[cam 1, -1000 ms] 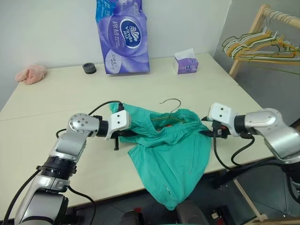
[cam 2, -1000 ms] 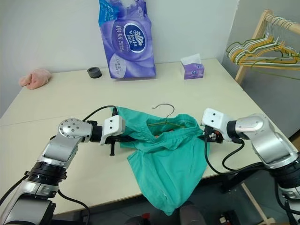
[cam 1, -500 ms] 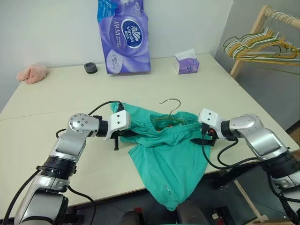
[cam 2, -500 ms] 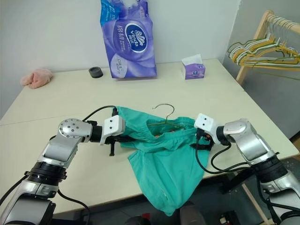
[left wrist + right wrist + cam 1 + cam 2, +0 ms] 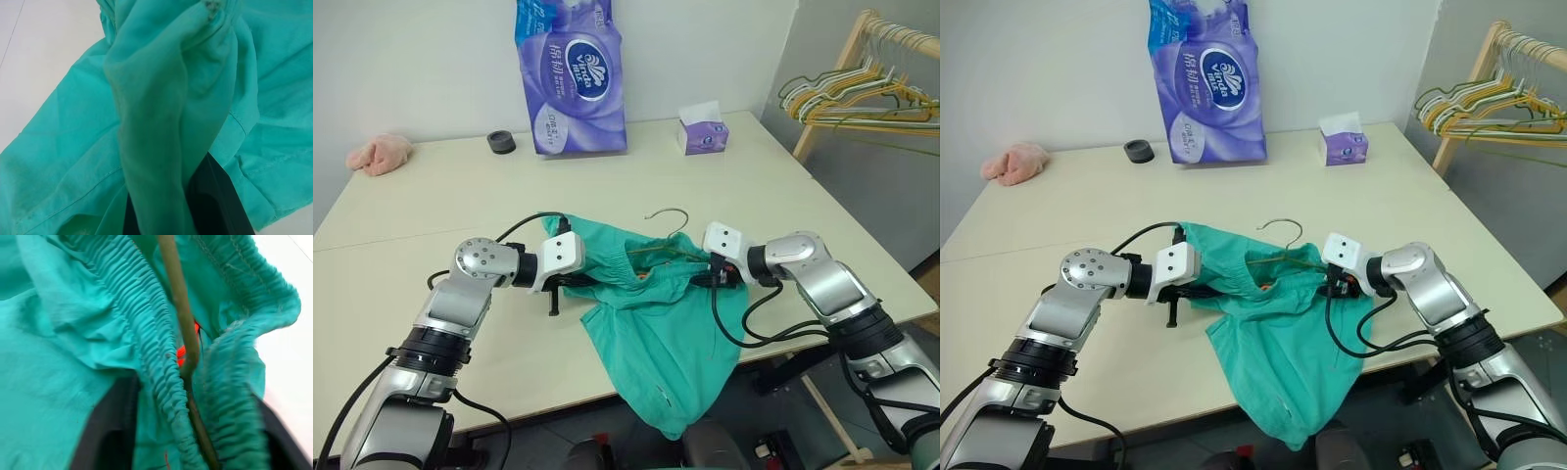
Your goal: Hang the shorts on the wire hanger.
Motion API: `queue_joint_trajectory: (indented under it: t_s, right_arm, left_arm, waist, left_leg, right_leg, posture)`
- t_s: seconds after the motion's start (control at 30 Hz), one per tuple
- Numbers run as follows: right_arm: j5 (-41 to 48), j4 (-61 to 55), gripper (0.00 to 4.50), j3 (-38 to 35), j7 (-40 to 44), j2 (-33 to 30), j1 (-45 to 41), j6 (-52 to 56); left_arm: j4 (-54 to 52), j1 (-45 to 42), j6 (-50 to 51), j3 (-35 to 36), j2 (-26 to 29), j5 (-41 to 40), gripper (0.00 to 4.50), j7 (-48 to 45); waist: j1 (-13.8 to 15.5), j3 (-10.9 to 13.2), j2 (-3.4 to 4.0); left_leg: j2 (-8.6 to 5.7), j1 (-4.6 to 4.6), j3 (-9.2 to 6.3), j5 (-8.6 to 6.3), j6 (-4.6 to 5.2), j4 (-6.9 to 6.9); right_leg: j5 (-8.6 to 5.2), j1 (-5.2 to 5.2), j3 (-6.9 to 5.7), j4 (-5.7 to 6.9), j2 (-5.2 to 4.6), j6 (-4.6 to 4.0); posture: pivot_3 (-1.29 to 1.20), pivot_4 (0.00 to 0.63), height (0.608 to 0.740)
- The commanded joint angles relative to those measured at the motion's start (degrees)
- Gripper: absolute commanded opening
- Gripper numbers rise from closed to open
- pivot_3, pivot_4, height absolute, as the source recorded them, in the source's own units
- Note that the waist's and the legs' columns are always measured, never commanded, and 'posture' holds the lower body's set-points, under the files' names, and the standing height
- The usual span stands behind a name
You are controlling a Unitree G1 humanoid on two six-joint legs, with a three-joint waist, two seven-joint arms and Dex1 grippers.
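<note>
The teal-green shorts [image 5: 666, 333] lie at the table's front edge, with their legs hanging over it. The olive wire hanger sits inside the gathered waistband, and its hook [image 5: 672, 215] sticks out behind. My left gripper [image 5: 579, 283] is shut on the left side of the shorts [image 5: 161, 122], with cloth bunched between its fingers [image 5: 220, 200]. My right gripper [image 5: 710, 278] is at the waistband's right end. It is open, its fingers [image 5: 112, 426] on either side of the waistband [image 5: 161, 357] and the hanger wire [image 5: 181, 308].
At the back of the table [image 5: 431, 211] stand a purple tissue-roll pack [image 5: 570, 78], a small tissue box [image 5: 702, 133], a black round object [image 5: 499, 142] and a pink cloth lump [image 5: 380, 155]. A wooden rack with bunched hangers [image 5: 862, 93] stands at the far right.
My right gripper has moved left and slightly down, from beside the shorts onto the right end of the waistband. The left gripper and the shorts have stayed put.
</note>
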Motion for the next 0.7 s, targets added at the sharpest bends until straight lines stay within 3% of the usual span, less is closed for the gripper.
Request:
queue_joint_trajectory:
  t_s: [0.03,0.1,0.13,0.33,0.5,0.7]
  right_arm:
    - [-1.9,-1.6,0.77,0.8,0.1,0.4,-0.6,-2.6]
    - [-3.3,-1.2,0.11,1.5,-0.1,0.6,-0.7,-4.0]
    - [-3.8,-1.1,0.03,1.8,-0.1,0.7,-0.7,-4.5]
    - [-4.4,-2.0,0.03,0.9,1.6,0.1,-0.2,-5.5]
    - [-3.8,-3.8,0.03,-0.3,3.1,-1.6,0.3,-5.2]
    - [-3.3,-6.7,0.03,-1.5,4.8,-4.0,1.1,-4.3]
  left_arm:
    - [-1.7,-0.6,0.9,1.0,-0.8,-1.9,0.0,0.8]
    - [-2.1,-0.8,2.2,1.8,-1.7,-3.2,0.0,1.2]
    - [-2.4,-0.8,2.7,2.3,-2.2,-4.1,0.0,1.2]
    - [-2.6,-0.4,7.1,4.8,-3.1,-8.1,0.0,0.5]
    - [2.0,-2.4,9.0,7.5,-2.8,-10.2,1.44,0.2]
    - [10.2,-3.6,1.4,6.5,1.4,-7.2,3.19,-2.2]
  waist:
    - [0.0,0.0,0.0]
    - [0.0,0.0,0.0]
    - [0.0,0.0,0.0]
    - [0.0,0.0,0.0]
    - [0.0,0.0,-0.01]
    - [-0.2,-0.1,0.04]
  left_leg:
    - [0.0,0.0,0.0,0.0,0.0,0.0]
    - [0.0,0.0,0.0,0.0,0.0,0.01]
    - [0.0,0.0,0.0,0.0,0.0,0.01]
    - [0.0,-0.04,-0.05,-0.01,-0.02,0.07]
    - [0.01,-0.12,-0.14,-0.04,-0.06,0.2]
    - [0.04,-0.2,-0.21,-0.14,-0.23,0.41]
  right_leg:
    - [0.0,0.0,0.01,0.0,0.0,0.0]
    - [0.0,0.0,0.01,0.0,0.0,0.0]
    - [0.0,0.0,0.0,0.0,0.0,0.0]
    - [0.0,0.0,-0.02,0.01,0.0,0.0]
    - [0.0,-0.01,-0.08,0.01,-0.02,0.0]
    - [0.0,-0.01,-0.13,0.03,0.01,0.0]
  posture:
    - [-0.23,0.044,0.74]
    - [-0.23,0.043,0.74]
    - [-0.23,0.043,0.74]
    - [-0.23,0.043,0.74]
    - [-0.24,0.043,0.74]
    - [-0.25,0.044,0.74]
